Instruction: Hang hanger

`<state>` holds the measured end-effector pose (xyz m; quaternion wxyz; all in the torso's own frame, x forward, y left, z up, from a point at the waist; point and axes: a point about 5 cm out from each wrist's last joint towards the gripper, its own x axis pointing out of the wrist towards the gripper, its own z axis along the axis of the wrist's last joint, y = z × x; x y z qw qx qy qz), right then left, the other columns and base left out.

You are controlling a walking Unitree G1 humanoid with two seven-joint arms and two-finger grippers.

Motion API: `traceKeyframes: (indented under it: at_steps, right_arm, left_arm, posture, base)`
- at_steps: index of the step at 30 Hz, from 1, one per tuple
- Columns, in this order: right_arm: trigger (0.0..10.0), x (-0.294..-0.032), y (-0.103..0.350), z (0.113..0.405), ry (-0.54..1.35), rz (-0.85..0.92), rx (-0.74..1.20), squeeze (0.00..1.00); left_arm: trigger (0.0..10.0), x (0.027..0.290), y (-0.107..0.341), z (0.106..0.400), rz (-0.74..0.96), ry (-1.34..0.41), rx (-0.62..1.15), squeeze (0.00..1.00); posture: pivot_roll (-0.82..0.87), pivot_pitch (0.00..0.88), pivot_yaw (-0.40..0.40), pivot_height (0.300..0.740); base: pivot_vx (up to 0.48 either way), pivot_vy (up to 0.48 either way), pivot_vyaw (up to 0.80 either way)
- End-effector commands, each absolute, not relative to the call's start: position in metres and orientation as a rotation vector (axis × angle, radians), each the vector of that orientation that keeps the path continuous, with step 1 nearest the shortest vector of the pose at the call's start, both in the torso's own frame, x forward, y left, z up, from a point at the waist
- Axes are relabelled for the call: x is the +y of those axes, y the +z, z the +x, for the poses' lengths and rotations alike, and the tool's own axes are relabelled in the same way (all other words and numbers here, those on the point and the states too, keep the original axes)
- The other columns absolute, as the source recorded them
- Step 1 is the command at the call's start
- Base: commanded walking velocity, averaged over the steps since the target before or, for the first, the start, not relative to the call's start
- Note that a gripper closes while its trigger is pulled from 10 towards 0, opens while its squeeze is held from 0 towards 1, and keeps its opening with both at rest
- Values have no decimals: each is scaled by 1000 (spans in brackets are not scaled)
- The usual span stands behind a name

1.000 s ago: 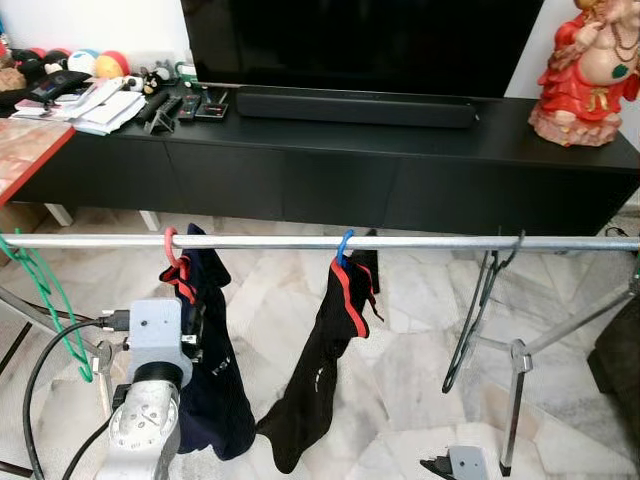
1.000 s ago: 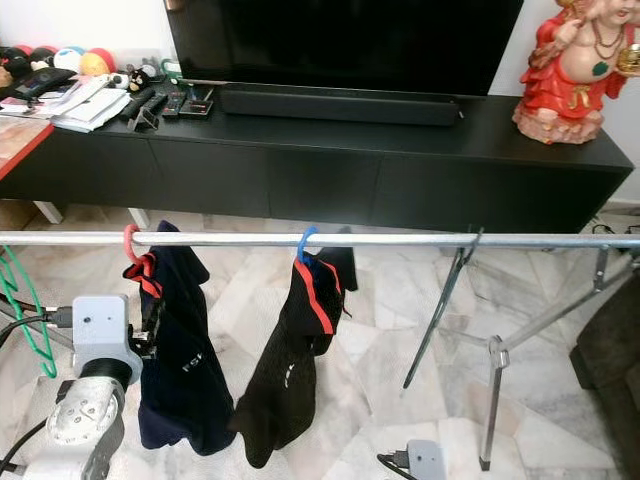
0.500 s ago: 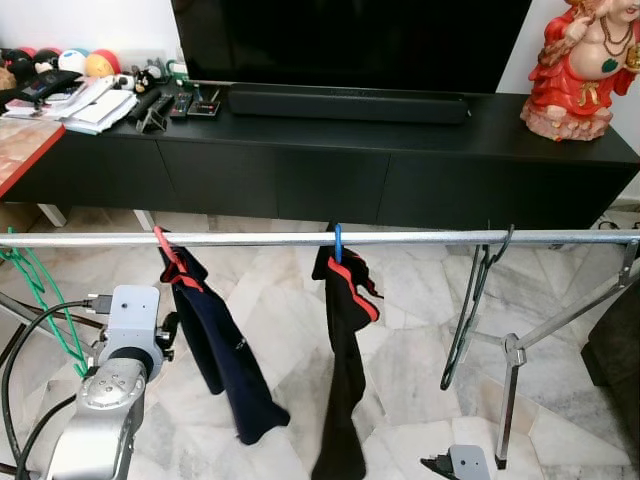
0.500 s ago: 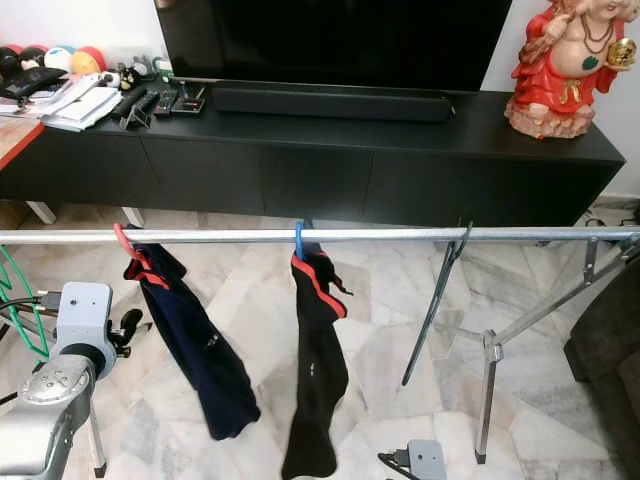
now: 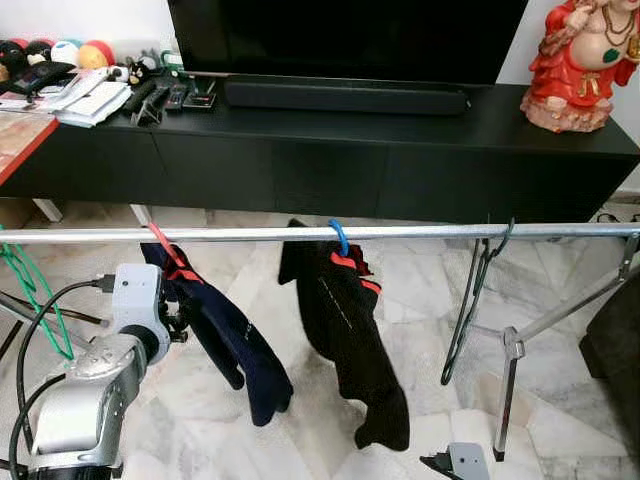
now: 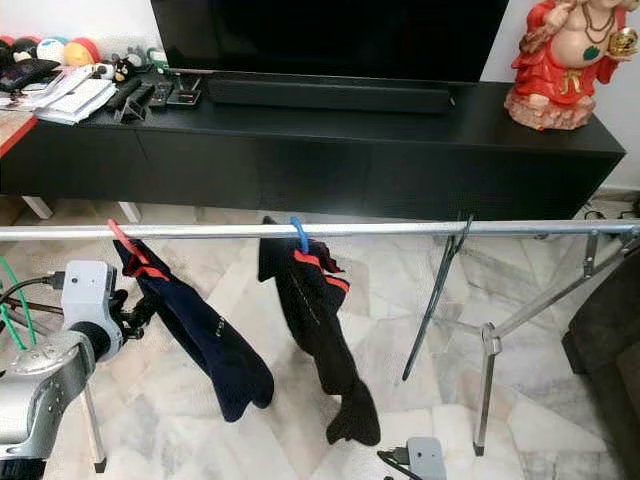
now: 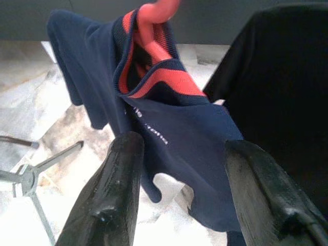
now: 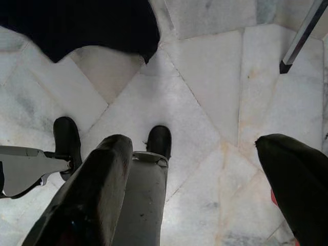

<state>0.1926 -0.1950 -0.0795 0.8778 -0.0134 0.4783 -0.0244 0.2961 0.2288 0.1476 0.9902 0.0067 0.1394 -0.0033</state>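
Releasing done: left claw point(image 7: 179, 195) gapes empty beside the red hanger point(image 5: 163, 246) on the rail point(image 5: 420, 232); next, withdraw clear.

head stereo pair overlooking rail point(image 5: 400, 231), wrist views close

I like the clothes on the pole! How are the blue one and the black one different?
The navy garment hangs from a red hanger; the black garment hangs from a blue hanger. The navy one is nearer the left gripper, whose fingers are open. Both have red trim, hang on the metal rail and slant sideways.
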Motion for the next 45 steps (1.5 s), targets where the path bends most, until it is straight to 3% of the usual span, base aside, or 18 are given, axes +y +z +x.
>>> traceKeyframes:
  at_steps: [1, 10, 13, 24, 31, 36, 45]
  right_arm:
    - [10000, -194, -83, 186, -49, -20, 1026, 0]
    - [10000, -193, -83, 187, -39, -20, 1022, 0]
    - [10000, -193, -83, 187, -44, -14, 1020, 0]
    - [10000, -191, -82, 188, -39, -5, 1017, 0]
    - [10000, -191, -82, 189, -37, -5, 1015, 0]
    - [10000, -191, -82, 190, -38, -6, 1014, 0]
    - [10000, -192, -81, 190, -38, -6, 1011, 0]
  left_arm:
    - [10000, 232, 152, 298, 6, 35, 276, 0]
    - [10000, 206, 142, 314, -119, 104, 322, 0]
    - [10000, 199, 141, 318, -71, 116, 334, 0]
    - [10000, 215, 139, 319, -72, 327, 331, 0]
    - [10000, 207, 145, 329, -131, 313, 241, 0]
    - [10000, 200, 140, 335, -117, 261, 271, 0]
    - [10000, 216, 125, 337, -86, 281, 321, 0]
  posture:
    - [32, 183, -9, 740]
    - [24, 183, -10, 740]
    - [22, 186, -6, 740]
    - [25, 181, -4, 740]
    - [23, 175, -7, 740]
    - [19, 169, -6, 740]
    - [14, 152, -3, 740]
  base:
    - [0, 0, 0]
    - [0, 0, 0]
    - [0, 0, 0]
    - [0, 0, 0]
    - [0, 0, 0]
    - [0, 0, 0]
    - [0, 0, 0]
